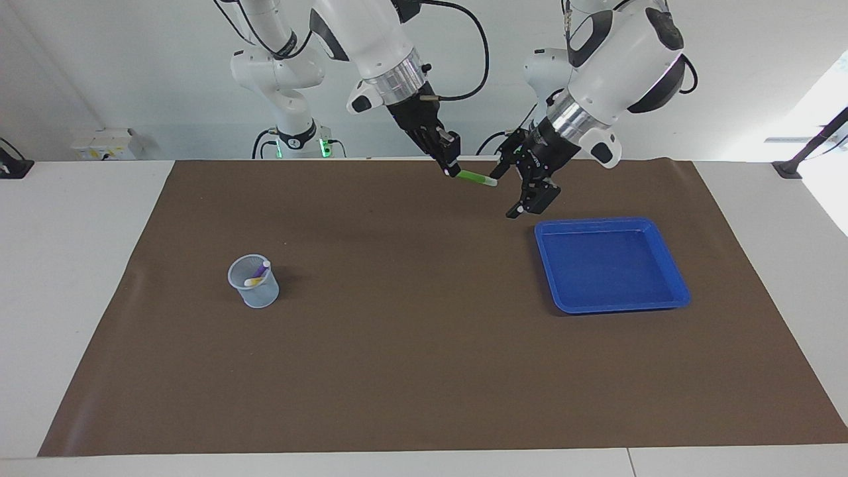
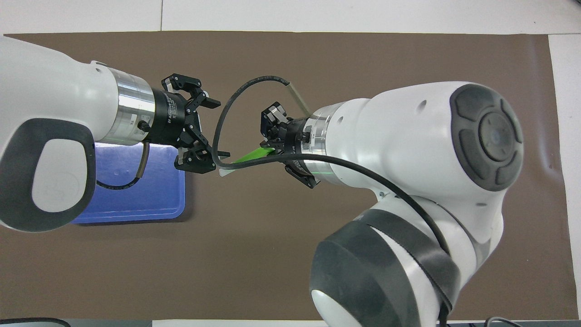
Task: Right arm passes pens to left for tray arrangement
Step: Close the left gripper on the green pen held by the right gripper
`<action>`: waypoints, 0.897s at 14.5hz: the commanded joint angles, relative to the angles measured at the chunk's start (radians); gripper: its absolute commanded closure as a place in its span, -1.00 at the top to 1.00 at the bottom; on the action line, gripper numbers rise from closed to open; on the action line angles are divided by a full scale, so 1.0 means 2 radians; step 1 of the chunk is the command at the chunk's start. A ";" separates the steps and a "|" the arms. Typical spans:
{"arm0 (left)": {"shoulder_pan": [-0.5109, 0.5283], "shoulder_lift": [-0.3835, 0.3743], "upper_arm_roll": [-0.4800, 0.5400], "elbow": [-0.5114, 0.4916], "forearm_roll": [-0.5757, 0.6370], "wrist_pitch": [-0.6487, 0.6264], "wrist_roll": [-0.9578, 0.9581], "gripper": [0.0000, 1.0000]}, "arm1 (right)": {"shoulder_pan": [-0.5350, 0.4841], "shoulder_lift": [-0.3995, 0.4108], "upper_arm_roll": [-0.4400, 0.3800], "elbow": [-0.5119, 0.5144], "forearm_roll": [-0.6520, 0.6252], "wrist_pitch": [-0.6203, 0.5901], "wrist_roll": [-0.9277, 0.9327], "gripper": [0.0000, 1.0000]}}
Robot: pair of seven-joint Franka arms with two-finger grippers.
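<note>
— Right gripper [image 1: 452, 171]?
— Raised over the brown mat [image 1: 411, 344], near the middle of it. Fingertips pinched on one end of the green marker pen [image 1: 476, 177]. Pen sticking out sideways toward the left gripper [image 1: 509, 192], pale tip leading, slightly tilted down.

— And the left one?
— Also up in the air, over the mat just beside the blue tray [image 1: 669, 301], at the tray's corner farthest from the robots and nearest the table's middle. Fingers spread wide, holding nothing. In the overhead view, pale tip of the green marker pen [image 2: 248, 157] reaching the lower finger [image 2: 196, 164] of the left gripper [image 2: 209, 131]; touching or just short, cannot tell.

— Tray?
— Flat on the mat toward the left arm's end of the table. Nothing lying in it.

— Other pens?
— Purple pen [image 1: 258, 271] and yellow pen [image 1: 252, 281] standing tilted in the pale-blue mesh cup [image 1: 256, 294], toward the right arm's end of the table, well apart from the tray and both grippers. Cup hidden under the right arm in the overhead view.

— Anything else?
— Black cable [image 2: 236, 97] looping from the right wrist, crossing over the green pen in the overhead view.
</note>
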 commanded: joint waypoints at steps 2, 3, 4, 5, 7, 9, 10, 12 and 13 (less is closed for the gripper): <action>-0.001 0.011 -0.005 0.021 0.008 -0.039 -0.031 1.00 | -0.004 0.008 0.015 0.012 -0.017 0.000 0.015 -1.00; 0.002 0.010 -0.006 0.021 0.007 -0.047 -0.031 1.00 | -0.004 0.008 0.018 0.012 -0.018 0.000 0.016 -1.00; 0.006 0.010 -0.006 0.021 0.005 -0.054 -0.034 1.00 | -0.004 0.008 0.020 0.012 -0.019 0.001 0.016 -1.00; 0.009 0.012 -0.005 0.023 0.005 -0.059 -0.044 1.00 | -0.004 0.008 0.020 0.012 -0.019 0.000 0.016 -1.00; 0.027 0.029 -0.006 0.059 0.006 -0.081 -0.046 1.00 | -0.003 0.008 0.020 0.012 -0.019 0.000 0.016 -1.00; 0.028 0.032 -0.006 0.070 0.006 -0.108 -0.044 1.00 | -0.003 0.008 0.020 0.012 -0.020 -0.001 0.016 -1.00; 0.031 0.029 -0.006 0.070 0.005 -0.113 -0.044 1.00 | -0.003 0.008 0.020 0.012 -0.020 -0.001 0.016 -1.00; 0.030 0.025 -0.007 0.067 -0.005 -0.116 -0.041 1.00 | -0.003 0.008 0.020 0.012 -0.020 0.000 0.016 -1.00; 0.028 0.012 -0.008 0.057 -0.018 -0.111 -0.037 1.00 | -0.003 0.008 0.020 0.012 -0.020 0.000 0.016 -1.00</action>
